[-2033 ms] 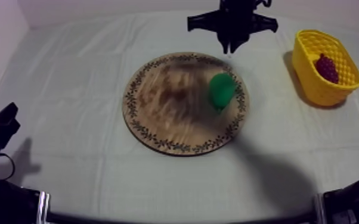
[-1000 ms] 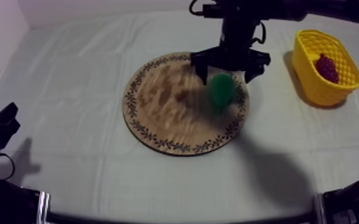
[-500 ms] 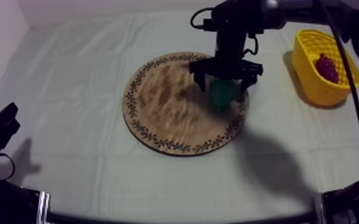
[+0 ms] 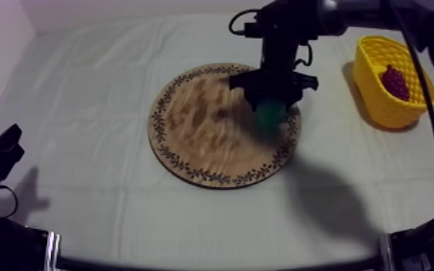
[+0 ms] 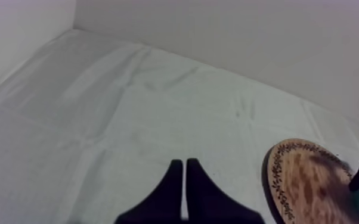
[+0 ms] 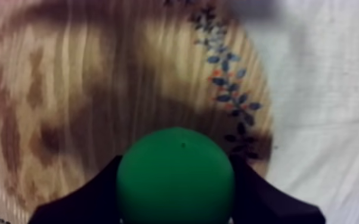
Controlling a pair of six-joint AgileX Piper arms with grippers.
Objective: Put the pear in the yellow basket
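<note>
A: Top view, item one: right claw (image 4: 271, 108) set over pear (image 4: 270, 115), at 3 o'clock on wooden board (image 4: 191, 126). Yellow basket (image 4: 375, 108) at 2 o'clock, grapes (image 4: 395, 81) inside.
B: Right wrist view adds: fingers (image 6: 89, 199) hugging both pear flanks. Advise firm squeeze, then straight lift. Left claw (image 5: 185, 190): narrow wedge, idle.

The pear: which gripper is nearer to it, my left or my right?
Right. The right gripper is closed round the pear on the wooden board; the left gripper, shut on nothing, is far off, over the cloth.
</note>
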